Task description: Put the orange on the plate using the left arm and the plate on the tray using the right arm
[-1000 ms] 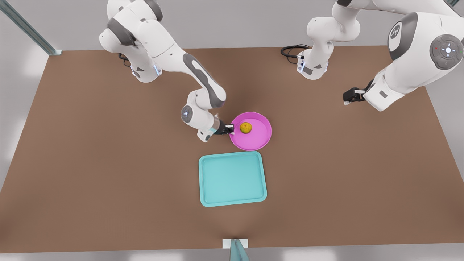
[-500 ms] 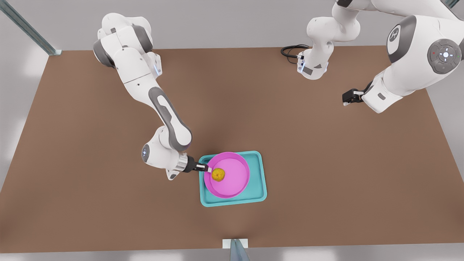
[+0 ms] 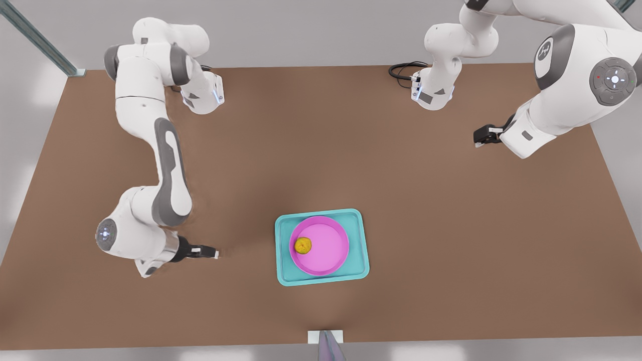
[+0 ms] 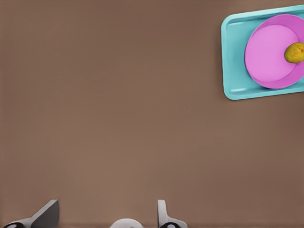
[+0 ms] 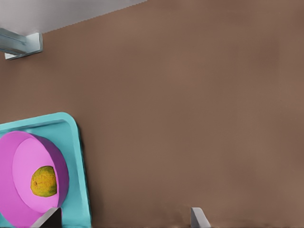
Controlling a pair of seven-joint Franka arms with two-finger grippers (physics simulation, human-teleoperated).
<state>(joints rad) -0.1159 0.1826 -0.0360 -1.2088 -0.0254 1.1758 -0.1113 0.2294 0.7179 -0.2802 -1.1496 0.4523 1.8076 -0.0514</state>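
My right gripper [image 3: 214, 253] hangs low over the brown tabletop [image 3: 441, 240] in the lower left of the front view, well apart from the tray's left edge. In my right wrist view its two fingertips [image 5: 51, 217] stand wide apart with bare table between them, so it grips nothing.

The flat teal rectangular tray with rounded corners [image 3: 357, 248] lies on the table in the lower middle of the front view. The round magenta-pink plate with a raised rim [image 3: 326, 250] sits inside it, within the tray's rim on all sides. The small, bumpy yellow-orange fruit [image 3: 302, 244] rests on the plate's floor, close to the plate's rim on the front view's left.

My left gripper [image 3: 478, 140] waits in the upper right of the front view, above the table and far from the tray. In my left wrist view its fingers [image 4: 164, 214] are spread apart over bare brown table and hold nothing; the tray [image 4: 232, 57], plate [image 4: 268, 52] and orange [image 4: 295, 52] lie well away from them.
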